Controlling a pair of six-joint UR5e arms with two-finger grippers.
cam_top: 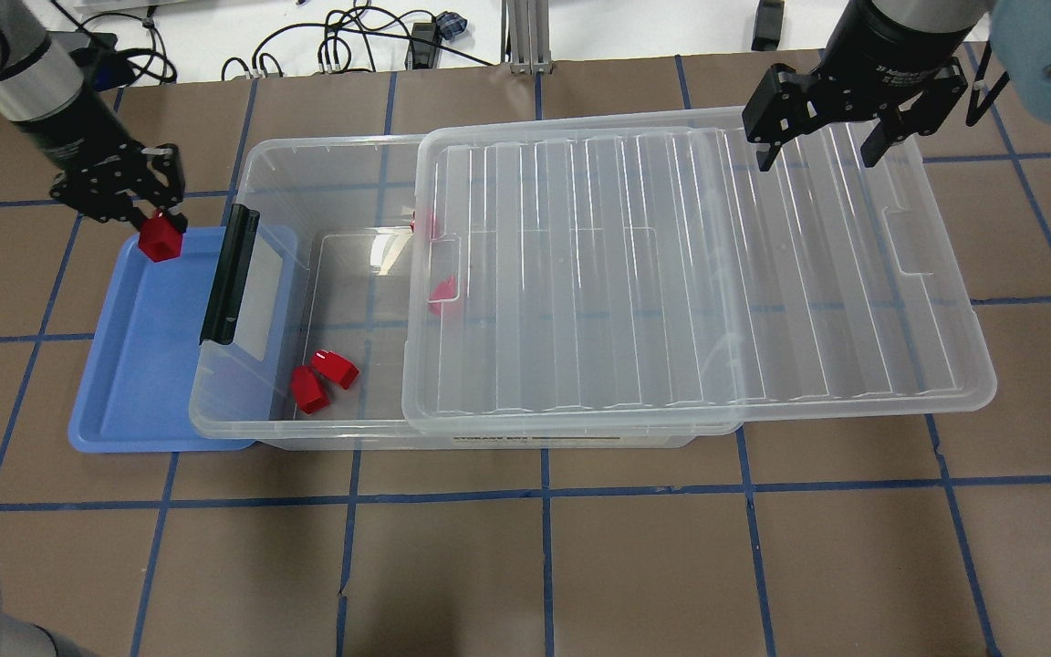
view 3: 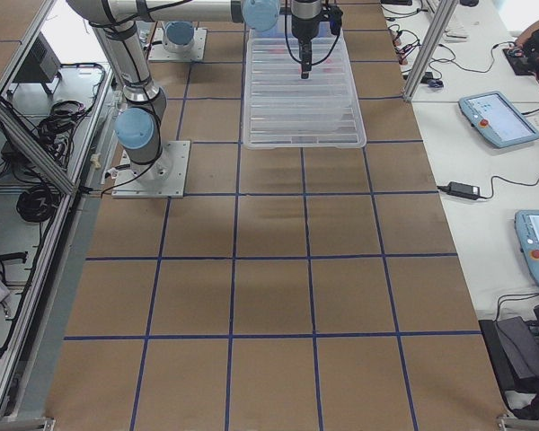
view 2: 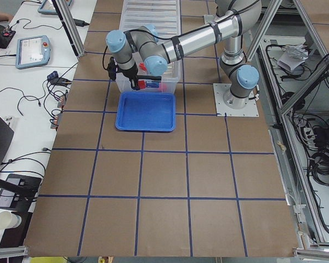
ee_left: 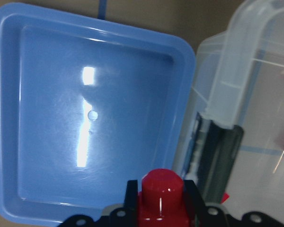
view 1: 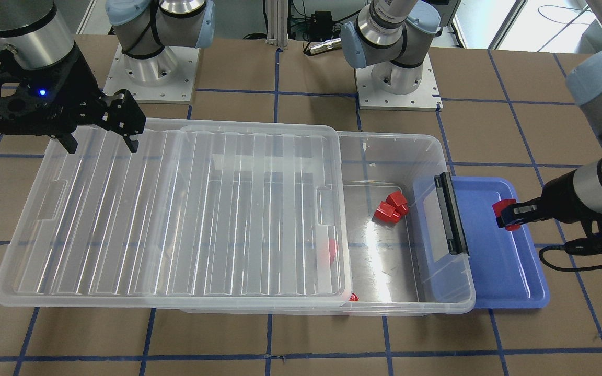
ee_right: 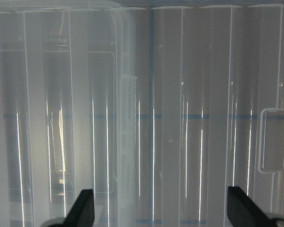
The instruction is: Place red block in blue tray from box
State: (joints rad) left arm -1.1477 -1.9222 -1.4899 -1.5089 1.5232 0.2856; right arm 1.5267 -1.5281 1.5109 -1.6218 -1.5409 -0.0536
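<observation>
My left gripper (cam_top: 159, 230) is shut on a red block (cam_top: 161, 239) and holds it over the far edge of the blue tray (cam_top: 138, 365); the block also shows in the front view (view 1: 505, 213) and the left wrist view (ee_left: 162, 196). The tray (ee_left: 47, 142) holds nothing. The clear box (cam_top: 261, 401) stands with one end over the tray, its ribbed lid (cam_top: 671, 274) slid aside so the tray end is uncovered. Two red blocks (cam_top: 323, 379) lie in the uncovered part; others show dimly under the lid. My right gripper (cam_top: 822, 146) is open and empty above the lid's far corner.
The box's black latch handle (cam_top: 231, 274) stands up at the tray end, close beside the left gripper. The lid (view 1: 175, 209) overhangs the box on the robot's right. Brown table (cam_top: 544, 547) with blue grid lines lies in front.
</observation>
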